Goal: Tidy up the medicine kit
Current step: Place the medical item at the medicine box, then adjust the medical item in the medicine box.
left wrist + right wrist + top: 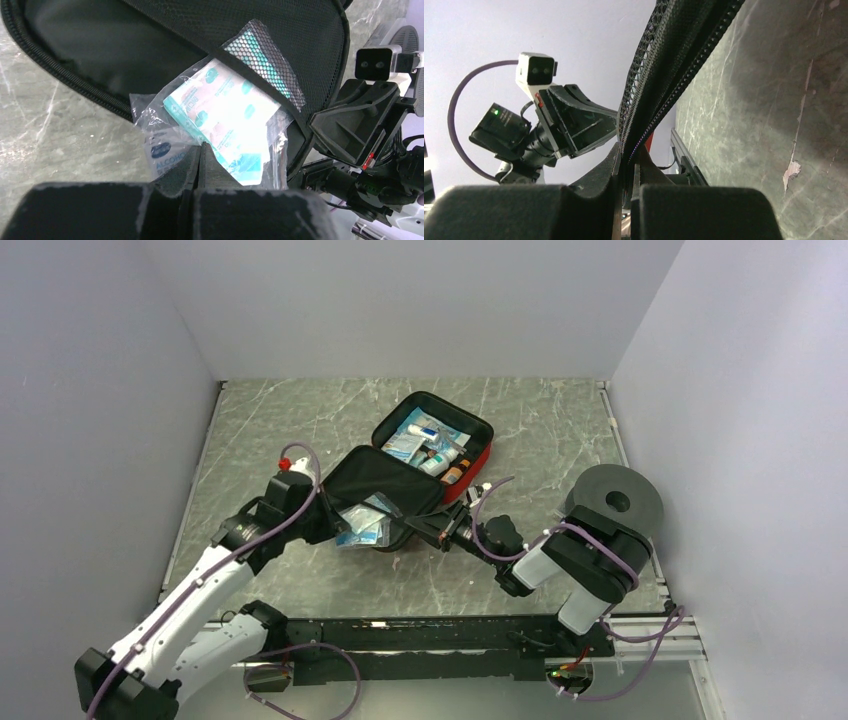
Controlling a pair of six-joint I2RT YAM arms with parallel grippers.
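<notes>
A grey-green, marble-veined table (pixel 300 425) filled the floor of a plain white booth, with bare walls (pixel 420 300) behind and on both sides. Well behind the right claw (pixel 628 162), near the right-hand wall, a grey round part of the right arm stood above the stone. In the right wrist view a small pinkish chip (pixel 791 170) marked the surface off to that claw's right.

The medicine kit (pixel 365 475) lay unzipped between the two claws. Its black-lined lid was folded toward them, and its red-walled base sat beyond it, further up the table. The right claw was pinched tight on the lid's zip edge, and the mesh and zipper rose straight out of its closed fingers.

The left claw (pixel 200 152) was likewise closed, its fingers meeting on the near edge of a clear bag (pixel 225 115) of teal-printed sachets. Just ahead of that claw the bag's far end was tucked under the lid's mesh pocket (pixel 280 55).

From above, the left claw's fingertips were above the bag, and its grip showed only in its own camera. The tubes and packets in the base were too small to name. One sachet (pixel 165 162) read "ALCOHOL", but the finger cut off the rest. The lid's red outside was mostly out of sight.
</notes>
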